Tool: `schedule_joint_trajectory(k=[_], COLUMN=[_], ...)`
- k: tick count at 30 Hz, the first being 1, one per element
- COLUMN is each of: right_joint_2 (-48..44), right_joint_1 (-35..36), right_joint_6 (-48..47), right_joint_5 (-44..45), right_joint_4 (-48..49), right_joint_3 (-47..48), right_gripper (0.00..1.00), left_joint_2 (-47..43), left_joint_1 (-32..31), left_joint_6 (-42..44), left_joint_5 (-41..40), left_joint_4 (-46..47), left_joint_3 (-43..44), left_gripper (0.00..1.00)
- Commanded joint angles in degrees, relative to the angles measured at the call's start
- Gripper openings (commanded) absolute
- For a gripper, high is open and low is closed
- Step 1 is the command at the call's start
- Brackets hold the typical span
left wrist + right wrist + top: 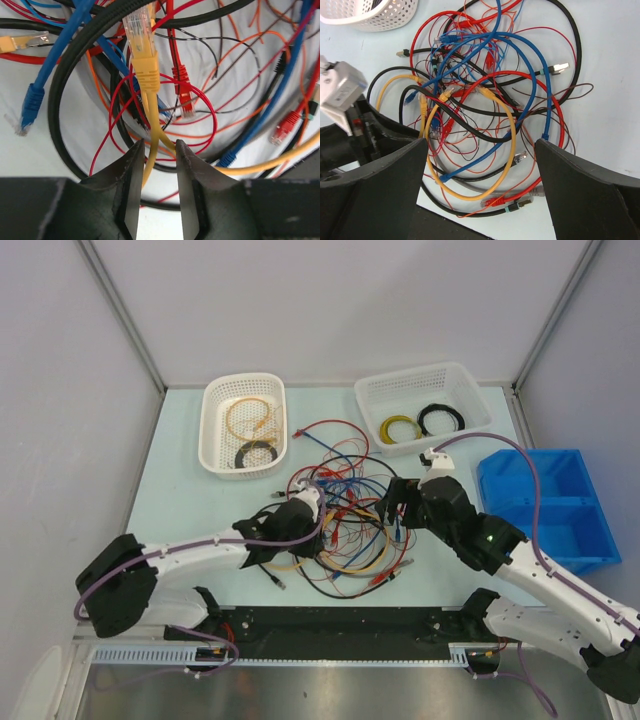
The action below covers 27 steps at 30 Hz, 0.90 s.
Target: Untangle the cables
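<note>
Straddling the yellow cable with left end effector half-open, not clamped; right end effector wide open, empty. Best pinching near the plug, pulling slow.

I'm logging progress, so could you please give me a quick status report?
Left pincer open, straddling yellow Ethernet cable. Right pincer wide open above the cables. All tangled; nothing else blocking.

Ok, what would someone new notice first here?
A tangle of red, blue, yellow and black cables fills the middle of the table. The left gripper straddles a yellow cable in it, jaws apart. Two white baskets sit at the far edge.
</note>
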Motion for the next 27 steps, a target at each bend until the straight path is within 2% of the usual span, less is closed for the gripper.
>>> schedule_joint_trajectory(k=[1, 2, 4, 5, 6, 11, 15, 21, 25, 27], right_joint_2=[-0.2, -0.3, -0.6, -0.7, -0.7, -0.2, 0.0, -0.5, -3.6, -6.5], right_joint_1=[0.3, 0.3, 0.4, 0.3, 0.4, 0.3, 0.4, 0.4, 0.5, 0.4], right_joint_6=[0.6, 0.5, 0.4, 0.3, 0.3, -0.1, -0.2, 0.0, 1.0, 1.3], right_joint_5=[1.5, 1.6, 1.8, 1.9, 2.2, 2.4, 1.6, 0.1, -0.9, -2.0], right_joint_4=[0.2, 0.2, -0.2, -0.3, -0.6, -0.6, 1.5, 3.7, 5.0, 6.4], right_joint_3=[0.4, 0.5, 0.4, 0.4, 0.4, 0.2, -0.1, -0.1, -0.1, 0.2], right_gripper=[0.94, 0.94, 0.94, 0.94, 0.94, 0.94, 0.95, 0.94, 0.95, 0.95], left_joint_2=[4.8, 5.6, 6.3, 5.7, 2.6, -11.8, -20.7, -20.4, -18.9, -18.2], left_joint_1=[-0.2, -0.2, -0.2, -0.2, -0.2, -0.3, -0.3, -0.4, -0.3, -0.3], left_joint_6=[-0.9, -0.9, -1.2, -1.2, -1.2, 0.8, 4.4, 7.0, 5.5, 4.9], left_joint_5=[-0.7, -1.0, -2.1, -2.3, -2.5, -2.4, 2.5, 15.9, 26.8, 29.1], left_joint_4=[4.7, 4.3, 3.4, 2.6, 2.1, -5.0, -9.8, -13.5, -10.7, -8.6], left_joint_3=[0.5, 0.9, 1.2, 1.2, 1.2, 4.6, 14.7, 28.5, 32.8, 33.5], left_gripper=[0.35, 0.32, 0.17, 0.04, 0.00, 0.00, 0.00, 0.03, 0.04, 0.04])
